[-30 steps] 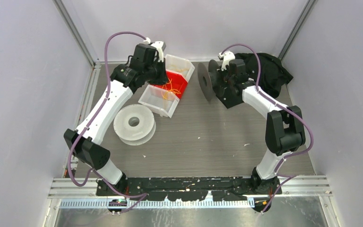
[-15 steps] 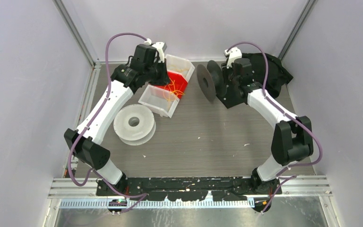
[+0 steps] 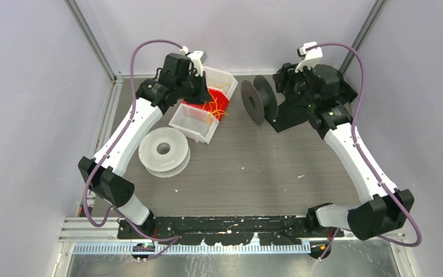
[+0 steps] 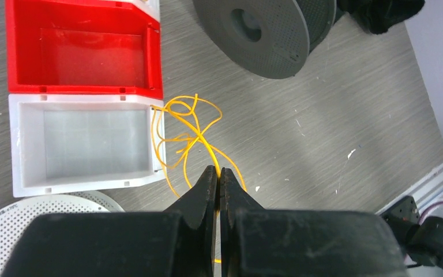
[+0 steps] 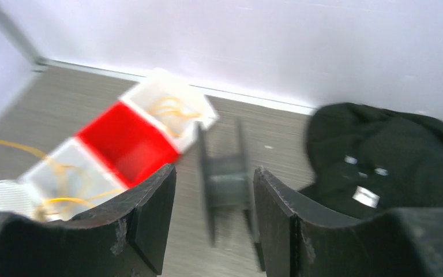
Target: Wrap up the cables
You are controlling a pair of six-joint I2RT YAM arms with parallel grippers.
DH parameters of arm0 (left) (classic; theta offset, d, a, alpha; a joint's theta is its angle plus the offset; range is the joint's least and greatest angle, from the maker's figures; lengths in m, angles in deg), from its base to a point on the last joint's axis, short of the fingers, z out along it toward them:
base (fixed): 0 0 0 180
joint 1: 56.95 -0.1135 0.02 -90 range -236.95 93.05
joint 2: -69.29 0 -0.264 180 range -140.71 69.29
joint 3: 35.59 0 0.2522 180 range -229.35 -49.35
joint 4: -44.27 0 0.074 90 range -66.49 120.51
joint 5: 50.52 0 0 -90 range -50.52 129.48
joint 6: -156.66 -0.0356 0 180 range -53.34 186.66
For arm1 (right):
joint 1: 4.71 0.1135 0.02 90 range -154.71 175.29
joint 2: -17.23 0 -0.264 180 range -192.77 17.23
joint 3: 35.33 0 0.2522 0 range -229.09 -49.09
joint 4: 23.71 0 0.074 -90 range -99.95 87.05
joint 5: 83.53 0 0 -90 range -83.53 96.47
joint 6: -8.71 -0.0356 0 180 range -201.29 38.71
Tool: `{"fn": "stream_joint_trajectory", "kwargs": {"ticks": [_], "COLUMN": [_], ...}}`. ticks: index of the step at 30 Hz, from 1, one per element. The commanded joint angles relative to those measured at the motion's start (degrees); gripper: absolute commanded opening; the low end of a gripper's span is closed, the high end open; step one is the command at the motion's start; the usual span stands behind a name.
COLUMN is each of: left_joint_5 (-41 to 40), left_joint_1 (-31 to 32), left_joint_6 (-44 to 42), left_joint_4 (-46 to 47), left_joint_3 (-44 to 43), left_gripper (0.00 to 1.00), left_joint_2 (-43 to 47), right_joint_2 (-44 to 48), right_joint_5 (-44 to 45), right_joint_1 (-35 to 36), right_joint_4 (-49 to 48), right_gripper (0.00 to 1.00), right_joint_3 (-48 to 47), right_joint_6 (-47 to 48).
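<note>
Your left gripper (image 4: 218,176) is pinching a string-thin, wavy yellow-orange strand of the cables (image 4: 191,130), jaws pressed tight together. The loose loops are dangling just beside the glossy white bin (image 4: 81,182) and red bin (image 4: 81,88). Your right gripper (image 5: 214,173) is gaping wide, gripping nothing, above the wood-grain surface (image 4: 334,115). The dark round spool (image 5: 228,182) is showing only as a blur there, and the strand's lower end is getting lost between the closed jaws.

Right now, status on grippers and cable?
Left gripper shut on yellow cable. Right gripper open, empty, facing dark spool. White bin close beside cable.
</note>
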Motion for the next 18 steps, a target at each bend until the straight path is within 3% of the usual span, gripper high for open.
{"fn": "stream_joint_trajectory", "kwargs": {"ticks": [1,6,12,18], "left_joint_5": [7.72,17.31,20.46,22.63], "left_joint_1": [0.05,0.03,-0.06,-0.03], "left_joint_6": [-7.98,-17.23,-15.07,-13.21], "left_joint_4": [2.26,0.0,0.84,1.49], "left_joint_3": [-0.05,1.93,2.61,1.86], "left_gripper": [0.0,0.01,0.0,0.01], "left_joint_2": [3.97,10.77,13.4,14.22], "right_joint_2": [3.41,4.35,3.07,0.59], "right_joint_5": [-13.1,-13.25,-12.38,-11.1], "right_joint_1": [3.84,14.07,21.74,23.46], "right_joint_4": [2.56,3.28,-2.74,-6.57], "right_gripper": [0.57,0.58,0.58,0.58], "right_joint_3": [-1.84,-0.33,4.78,7.6], "right_joint_6": [-11.91,-18.69,-25.15,-28.15]}}
